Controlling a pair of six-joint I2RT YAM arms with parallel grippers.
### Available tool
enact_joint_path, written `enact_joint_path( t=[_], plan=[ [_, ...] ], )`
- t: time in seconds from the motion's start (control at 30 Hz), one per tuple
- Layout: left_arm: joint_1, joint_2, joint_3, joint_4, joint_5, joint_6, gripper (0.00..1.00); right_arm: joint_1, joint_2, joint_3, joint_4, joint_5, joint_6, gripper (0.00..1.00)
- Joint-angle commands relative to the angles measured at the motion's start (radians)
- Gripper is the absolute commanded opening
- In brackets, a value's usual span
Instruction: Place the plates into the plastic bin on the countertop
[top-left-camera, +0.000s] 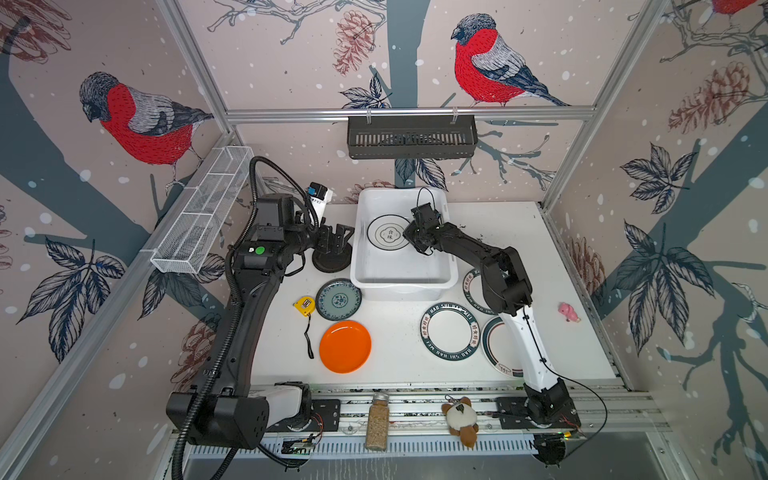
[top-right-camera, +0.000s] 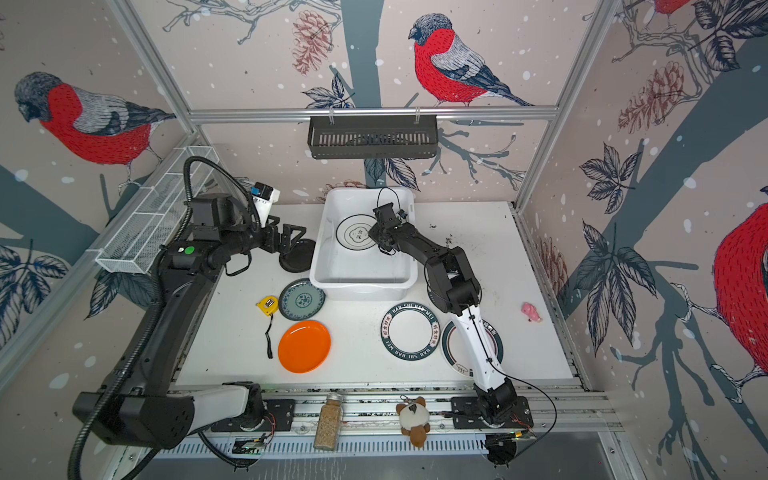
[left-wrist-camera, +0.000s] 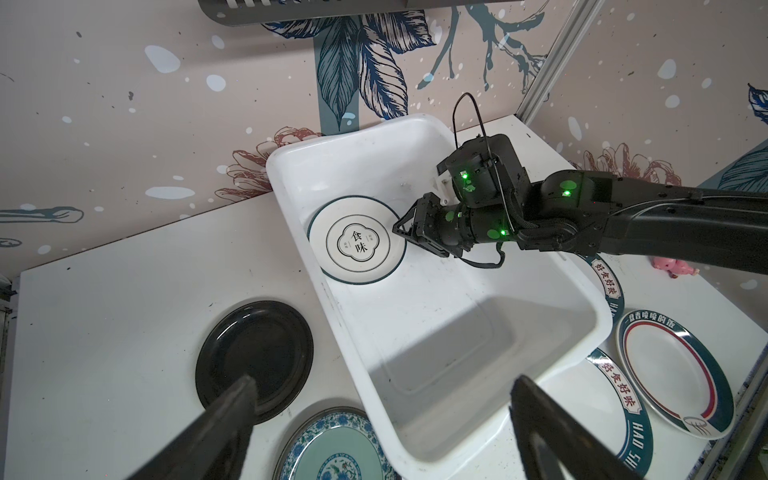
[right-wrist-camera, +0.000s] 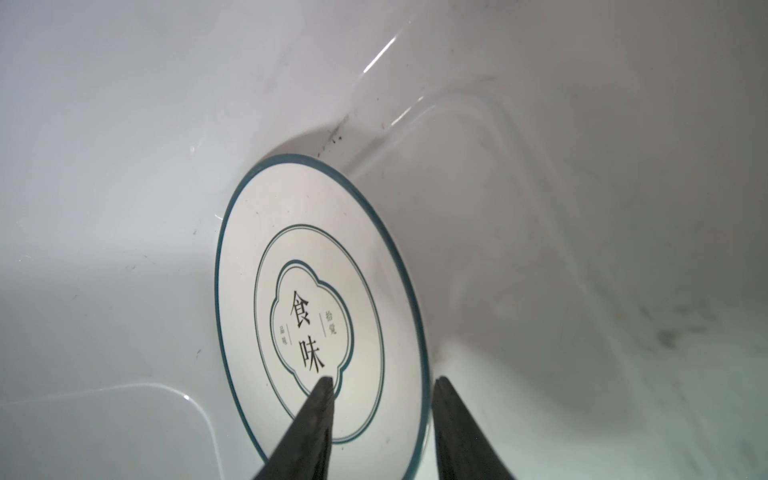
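Seven plates (top-right-camera: 409, 331) are counted: six on the countertop (top-left-camera: 399, 368) and one inside the plastic bin (top-left-camera: 399, 291). Twelve o'clock is taken as the back wall in both top views.

At the far left, the left gripper (top-left-camera: 337, 240) is held over the black plate (top-left-camera: 332, 266), at nine o'clock from the bin. Its jaws are spread wide and nothing is held between them.

A yellow tape measure (top-left-camera: 304, 306) is laid just beside the teal flower plate (top-left-camera: 338, 299), at its nine o'clock. The orange plate (top-left-camera: 345, 346) is set near the teal one, at its six o'clock.

The bin is placed at the back middle of the countertop. The white ringed plate (right-wrist-camera: 316, 291) is found in the bin's eleven o'clock part, close to the wall. Whether it lies quite flat cannot be told.

The right gripper (right-wrist-camera: 385, 380) is kept at that plate's three o'clock edge. Its jaws are parted, and the plate's rim is seen in the gap between them.

Three lettered plates (top-left-camera: 449, 331) are laid at four to five o'clock from the bin, two partly hidden under the right arm. A pink toy (top-left-camera: 568, 312) is seen far right.
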Motion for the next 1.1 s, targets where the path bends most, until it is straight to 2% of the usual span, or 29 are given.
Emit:
enact_joint_path(
  t=[0.0,0.3,0.53,0.6,0.73,0.87,1.0,1.07],
  plan=[
    [-0.002,-0.008,0.012,-0.012,0.023,0.008,0.94,0.007,-0.014,0.023,-0.062,0.048,-0.031,0.44],
    [-0.003,-0.004,0.020,-0.016,0.023,0.000,0.95,0.025,-0.072,0.044,-0.132,0.063,-0.068,0.47],
    [-0.002,0.002,0.045,-0.038,0.012,0.023,0.95,0.069,-0.215,-0.027,-0.143,0.110,-0.130,0.46],
    [-0.002,-0.003,0.044,-0.048,0.009,0.045,0.95,0.097,-0.294,-0.109,-0.113,0.117,-0.144,0.46],
    [-0.002,0.005,0.061,-0.091,-0.003,0.096,0.96,0.143,-0.533,-0.409,0.049,0.149,-0.165,0.46],
    [-0.003,0.011,0.073,-0.132,0.014,0.139,0.96,0.147,-0.763,-0.660,0.134,0.166,-0.179,0.47],
    [-0.003,0.010,0.069,-0.157,0.057,0.162,0.95,0.106,-0.961,-0.852,0.138,0.177,-0.203,0.49],
    [-0.003,0.013,0.067,-0.165,0.076,0.161,0.95,0.038,-1.051,-0.961,0.150,0.107,-0.178,0.50]
  ],
)
